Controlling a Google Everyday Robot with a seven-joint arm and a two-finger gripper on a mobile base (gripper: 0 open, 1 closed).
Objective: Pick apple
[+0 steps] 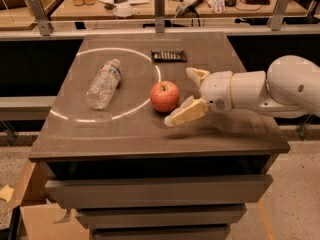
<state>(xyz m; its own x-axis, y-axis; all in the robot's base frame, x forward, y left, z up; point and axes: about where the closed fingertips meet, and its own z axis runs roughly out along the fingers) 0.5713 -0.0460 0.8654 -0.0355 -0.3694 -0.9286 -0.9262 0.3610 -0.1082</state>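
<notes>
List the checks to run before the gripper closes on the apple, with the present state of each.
1. Gripper fingers open: ok.
2. Gripper low over the table, close beside the apple: ok.
3. Apple fully between the fingers: not ok; it sits just beyond the fingertips.
4. Bottle out of the approach: ok; it lies apart, on the apple's far side from the gripper.
5. Lower finger clear of the apple: cannot tell.
6. Apple resting on the table: ok.
</notes>
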